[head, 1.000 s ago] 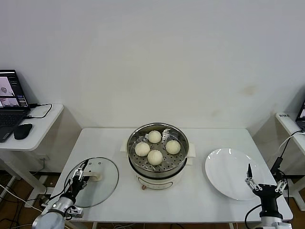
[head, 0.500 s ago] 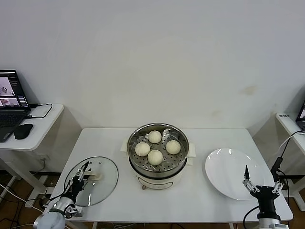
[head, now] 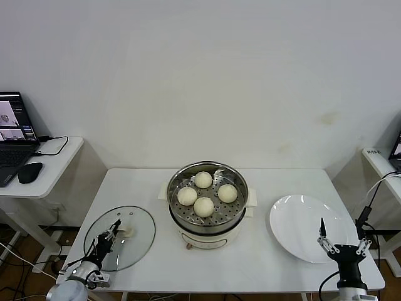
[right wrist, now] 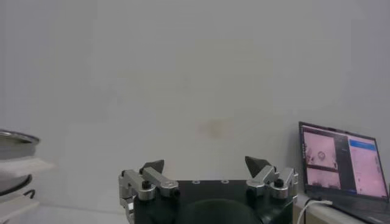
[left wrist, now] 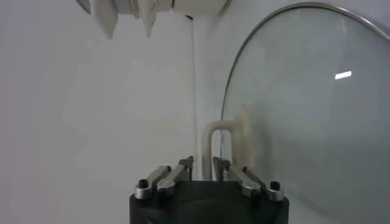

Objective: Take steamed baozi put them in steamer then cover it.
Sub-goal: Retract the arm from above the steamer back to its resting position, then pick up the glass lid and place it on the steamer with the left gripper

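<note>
— What changed just now?
— The left gripper has closed its fingers on the cover, which lies left of the steamer.
— And the steamed baozi?
— All four inside — covering remains. The right gripper waits, spread, beside the plate.

White plate on white table; side desk with laptop (mouse beside).
</note>
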You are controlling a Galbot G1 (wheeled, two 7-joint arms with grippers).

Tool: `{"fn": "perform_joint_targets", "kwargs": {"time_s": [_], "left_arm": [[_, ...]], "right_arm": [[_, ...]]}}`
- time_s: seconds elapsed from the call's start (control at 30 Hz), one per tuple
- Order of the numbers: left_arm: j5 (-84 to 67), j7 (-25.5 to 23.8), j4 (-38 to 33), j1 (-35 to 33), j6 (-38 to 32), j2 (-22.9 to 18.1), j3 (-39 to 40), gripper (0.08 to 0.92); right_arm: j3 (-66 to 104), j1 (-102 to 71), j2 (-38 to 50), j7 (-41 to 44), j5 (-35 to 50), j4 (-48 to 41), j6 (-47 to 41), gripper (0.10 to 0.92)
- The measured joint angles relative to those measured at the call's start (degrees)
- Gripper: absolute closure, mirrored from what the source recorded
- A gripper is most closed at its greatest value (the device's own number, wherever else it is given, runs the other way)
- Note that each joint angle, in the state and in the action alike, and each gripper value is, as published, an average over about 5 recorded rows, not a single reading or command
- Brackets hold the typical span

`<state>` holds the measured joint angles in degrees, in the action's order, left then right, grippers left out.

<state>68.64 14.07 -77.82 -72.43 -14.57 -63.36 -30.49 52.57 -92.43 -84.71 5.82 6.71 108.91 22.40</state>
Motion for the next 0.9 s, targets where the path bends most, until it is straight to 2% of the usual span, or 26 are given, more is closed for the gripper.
{"fn": "perform_joint_targets", "kwargs": {"time_s": [0.43,0.7,0.9], "left_arm": [[0.63,2.79,-2.46,-1.71,0.60,-1.20,-1.80,0.859],[-0.14,2.74,-9.61,-5.63,2.76,-1.29,-4.85,0.859],[-3.06,0.42,-17.59,-9.35,5.59,-0.22,-7.99,0.859]], "right_arm": [[-0.40,-0.25,0.60,-0.02,-0.27,0.12,0.26,0.203],[-1.24,-0.28,0.96,-0.12,-0.70,0.28,0.41,0.203],[-2.27,-0.49,1.38,-0.28,-1.15,0.42,0.61,0.202]]}}
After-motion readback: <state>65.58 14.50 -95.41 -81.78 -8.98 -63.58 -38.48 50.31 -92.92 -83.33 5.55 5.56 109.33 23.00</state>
